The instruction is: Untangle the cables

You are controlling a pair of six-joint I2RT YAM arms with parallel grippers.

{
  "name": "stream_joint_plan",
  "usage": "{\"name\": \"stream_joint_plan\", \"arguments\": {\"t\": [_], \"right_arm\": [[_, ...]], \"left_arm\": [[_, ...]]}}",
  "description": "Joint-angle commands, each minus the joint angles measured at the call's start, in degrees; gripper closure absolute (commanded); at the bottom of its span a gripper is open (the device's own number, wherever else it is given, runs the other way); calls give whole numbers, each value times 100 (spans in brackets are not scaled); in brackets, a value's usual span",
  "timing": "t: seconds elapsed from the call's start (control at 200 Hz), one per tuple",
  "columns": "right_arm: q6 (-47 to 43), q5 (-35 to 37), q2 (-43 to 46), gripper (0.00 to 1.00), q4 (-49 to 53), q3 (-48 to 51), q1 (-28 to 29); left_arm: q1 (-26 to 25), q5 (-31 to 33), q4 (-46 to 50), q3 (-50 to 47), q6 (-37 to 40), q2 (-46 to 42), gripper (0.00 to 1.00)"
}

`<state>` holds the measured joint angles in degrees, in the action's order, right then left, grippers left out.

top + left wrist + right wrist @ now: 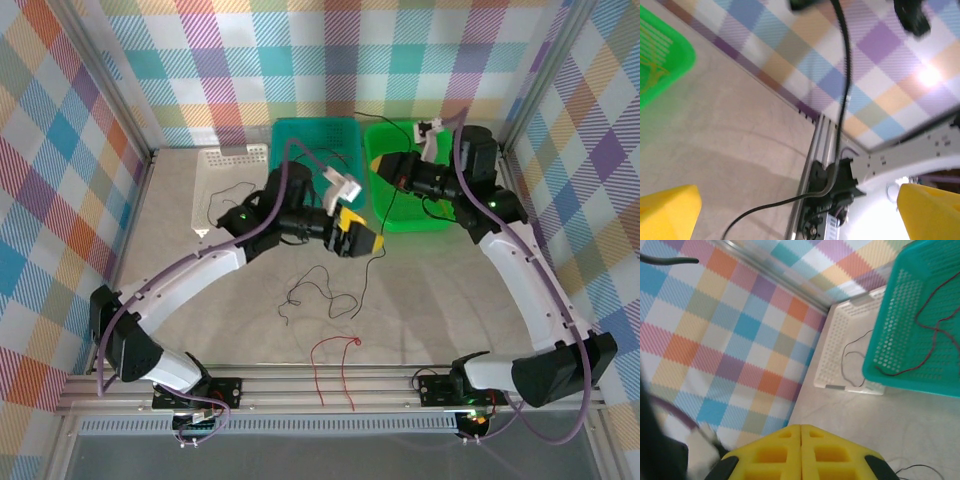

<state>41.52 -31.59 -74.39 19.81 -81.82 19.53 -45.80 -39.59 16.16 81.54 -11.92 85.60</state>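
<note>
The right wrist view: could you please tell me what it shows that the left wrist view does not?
Right wrist: a teal perforated plastic basket holding a thin dark red wire, a white perforated basket with a thin black wire on it, and the shut right gripper. Left wrist: a bright green plastic basket, a grey aluminium frame rail, and the open left gripper. Both: the beige tabletop and the pastel chequered wall.

Top camera looks down over the table (430, 310); low, tilted wrist cameras share its surface.
</note>
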Motion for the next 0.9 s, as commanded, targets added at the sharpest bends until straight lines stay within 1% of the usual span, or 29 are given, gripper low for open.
{"name": "stream_joint_plan", "arguments": {"t": [0.0,0.125,0.17,0.185,0.21,0.235,0.26,0.27,0.275,0.295,0.3,0.305,0.315,0.32,0.39,0.45,0.55,0.605,0.655,0.675,0.755,0.79,0.835,0.895], "right_arm": [[-37,-128,-114,100,92,-254,286],[-39,-52,-189,100,75,-227,478],[-7,-84,-190,100,16,-172,499],[5,-98,-186,100,-8,-152,506],[22,-110,-175,100,-28,-134,508],[25,-106,-160,100,-20,-124,508],[4,-101,-136,100,-5,-124,508],[-8,-93,-124,100,0,-117,508],[-14,-93,-117,100,3,-120,508],[-40,-73,-99,100,9,-115,512],[-48,-65,-87,100,20,-111,510],[-56,-53,-77,100,26,-108,509],[-74,-28,-63,100,41,-111,508],[-82,-16,-56,100,49,-113,508],[-201,127,16,100,203,-116,499],[-304,185,66,100,277,-86,478],[-394,419,272,100,302,195,349],[-399,452,417,95,229,404,260],[-416,476,520,86,194,571,212],[-433,483,564,80,185,635,205],[-540,451,724,52,129,912,201],[-571,472,815,42,117,1036,200],[-663,451,953,34,74,1257,200],[-788,337,1131,29,41,1584,207]], "left_arm": [[-340,251,634,411,728,261,0],[-380,601,461,488,559,421,0],[-384,726,533,589,547,484,0],[-378,781,573,626,550,509,2],[-377,887,650,673,559,539,8],[-373,1001,726,716,568,567,19],[-349,1075,842,773,608,598,36],[-344,1111,877,793,616,605,46],[-334,1120,891,798,623,610,49],[-298,1203,937,814,594,605,74],[-294,1223,939,808,581,597,77],[-278,1247,945,805,561,597,85],[-251,1282,936,799,525,580,96],[-239,1307,925,787,503,572,100],[-73,1386,724,558,312,335,100],[44,1711,668,438,193,82,100],[516,1548,513,232,-187,-325,100],[778,1627,585,223,-239,-515,100],[1048,1580,627,239,-304,-639,100],[1174,1530,634,261,-367,-682,100],[1681,1353,573,297,-644,-860,100],[1916,1341,616,362,-694,-929,100],[2215,1329,640,415,-740,-1020,100],[2651,1481,736,539,-732,-1102,100]]}}
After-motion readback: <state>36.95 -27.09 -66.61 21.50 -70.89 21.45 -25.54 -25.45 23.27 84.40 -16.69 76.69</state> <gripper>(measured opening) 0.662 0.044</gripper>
